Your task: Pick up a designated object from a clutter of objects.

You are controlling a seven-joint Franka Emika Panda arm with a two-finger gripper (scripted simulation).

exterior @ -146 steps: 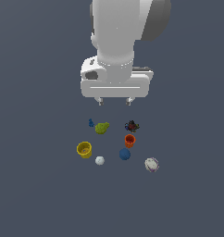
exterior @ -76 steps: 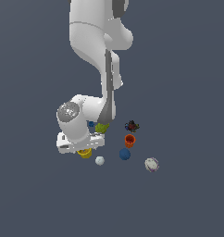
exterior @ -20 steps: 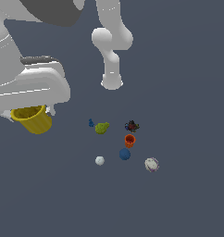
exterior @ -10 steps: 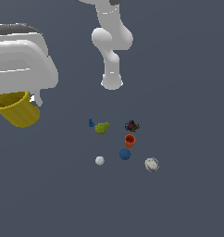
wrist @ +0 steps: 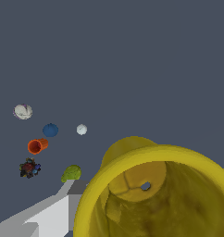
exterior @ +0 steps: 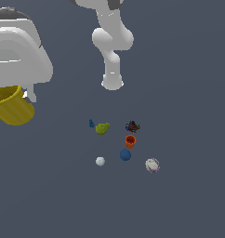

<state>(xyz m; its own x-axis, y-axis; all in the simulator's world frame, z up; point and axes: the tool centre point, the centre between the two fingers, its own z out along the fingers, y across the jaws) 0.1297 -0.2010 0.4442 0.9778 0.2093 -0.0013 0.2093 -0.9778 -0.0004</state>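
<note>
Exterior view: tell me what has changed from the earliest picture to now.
The yellow cup has left its place among the clutter: the gripper came down, closed on it and carried it up toward the exterior view's left, where it hangs tilted. The orange cup, blue ball, white ball, speckled ball, green pear shape, tiny blue figure and dark spiky object stayed put.

yellow cup (exterior: 11, 108) yellow | by it: white gripper (exterior: 21, 95) | well off: orange cup (exterior: 130, 141) | blue ball (exterior: 125, 155) | plain white ball (exterior: 100, 161) | whitish ball (exterior: 152, 165), faint purplish speckles | green pear shape (exterior: 102, 128) | blue figure (exterior: 91, 123) | spiky object (exterior: 132, 126) dark, possibly red-flecked | floor (exterior: 188, 93) slate grey
</note>
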